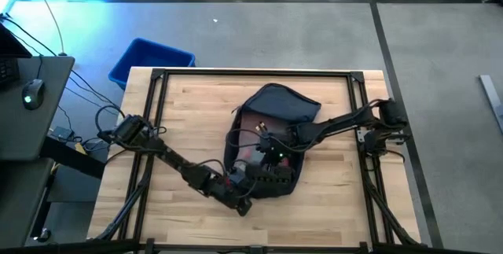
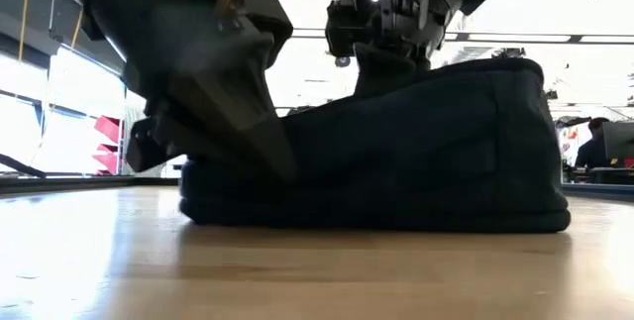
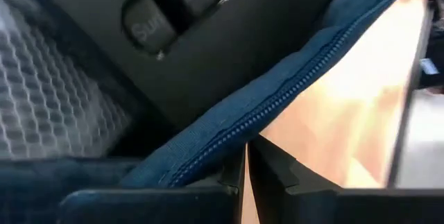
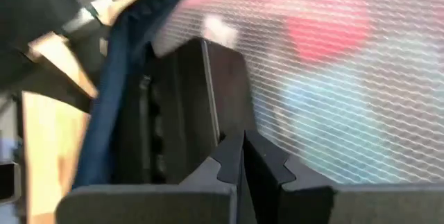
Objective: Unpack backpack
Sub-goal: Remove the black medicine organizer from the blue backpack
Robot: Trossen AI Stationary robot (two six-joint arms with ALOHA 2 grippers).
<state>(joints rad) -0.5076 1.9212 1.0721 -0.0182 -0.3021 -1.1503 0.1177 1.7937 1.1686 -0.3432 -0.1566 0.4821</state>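
The dark navy backpack (image 1: 287, 106) lies flat on the wooden table (image 1: 189, 112), its zipper open. Inside show a black thing with buttons (image 3: 173, 9) and white mesh (image 4: 333, 106) with red and pale blue shapes behind it. My left gripper (image 1: 244, 204) is at the backpack's near edge, shut on the zipper edge. My right gripper (image 1: 261, 160) reaches down into the opening from the right and is shut, its tips (image 4: 243, 148) right in front of a black box-like thing (image 4: 187, 106) and the mesh. In the low view the backpack (image 2: 416, 161) rests on its broad side. My left gripper meets the backpack's zipper edge (image 3: 267, 113) at its fingertips (image 3: 232, 172), slanting down from the table's near left. The edge seems pinched between the two fingers. It runs across the tips, and the backpack stays on the table. Whether my right gripper touches the mesh or the black thing, I cannot tell.
A bright blue bin (image 1: 149, 61) stands on the floor beyond the table's far left corner. A desk with a mouse (image 1: 31, 93) is off to the left. A black frame (image 1: 251, 73) runs round the tabletop. Bare wood lies left and right of the backpack.
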